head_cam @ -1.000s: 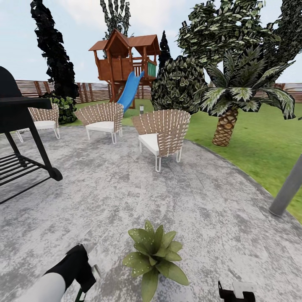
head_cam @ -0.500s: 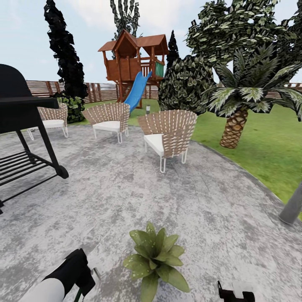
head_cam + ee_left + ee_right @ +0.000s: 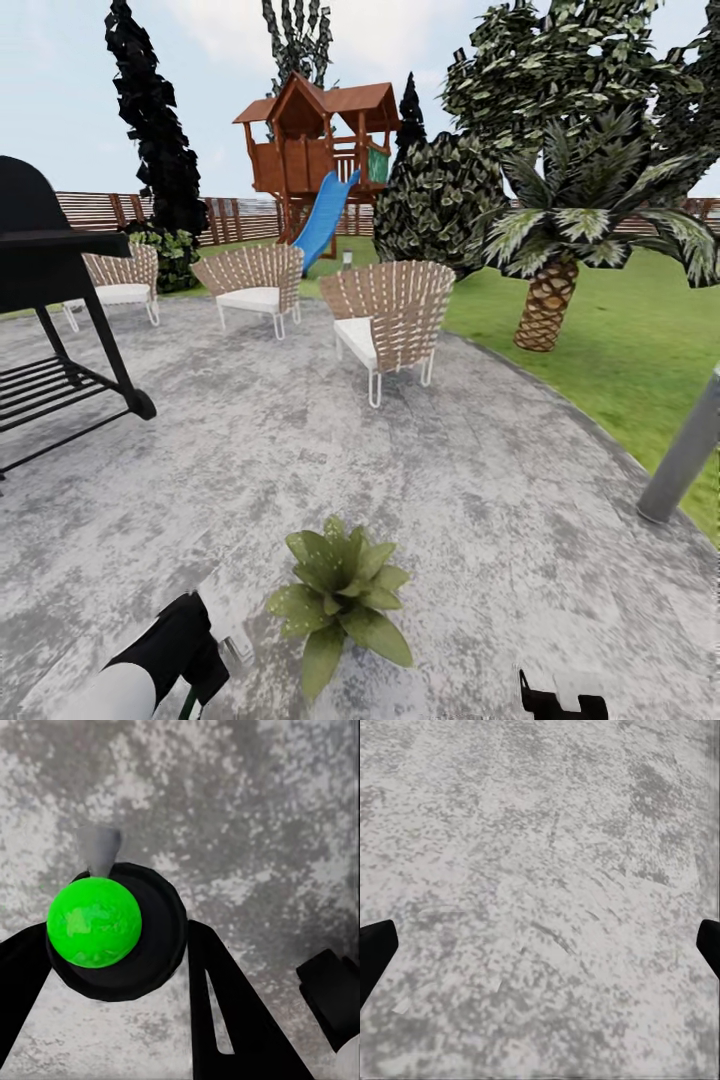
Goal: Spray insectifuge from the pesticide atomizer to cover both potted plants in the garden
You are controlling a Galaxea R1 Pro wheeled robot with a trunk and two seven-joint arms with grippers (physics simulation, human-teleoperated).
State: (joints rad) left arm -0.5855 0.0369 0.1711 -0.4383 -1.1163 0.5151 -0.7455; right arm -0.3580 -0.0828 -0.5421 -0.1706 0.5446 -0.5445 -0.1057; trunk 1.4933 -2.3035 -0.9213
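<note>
One potted plant (image 3: 337, 592), a low rosette of broad green leaves with pale dots on them, stands on the grey speckled paving (image 3: 480, 480) just ahead of me. My left gripper (image 3: 190, 655) is at the bottom left, a short way left of the plant, shut on the pesticide atomizer (image 3: 228, 622). In the left wrist view the atomizer (image 3: 112, 934) shows a bright green round top, a black body and a grey nozzle between the black fingers (image 3: 225, 1012) of the left gripper (image 3: 116, 937). My right gripper (image 3: 560, 700) hangs at the bottom right, open (image 3: 540, 945) over bare paving.
A black grill (image 3: 50, 290) stands at the left. Three wicker chairs (image 3: 390, 320) sit at the far side of the paving. A grey post (image 3: 685, 455) leans at the right edge. Lawn (image 3: 620, 350), a palm (image 3: 555, 290), a playhouse with a blue slide (image 3: 320, 215) and a slat fence lie beyond.
The whole picture has swung right and then back left, so the camera has moved. The plant now sits a little further left and higher in the view. Both grippers keep their places.
</note>
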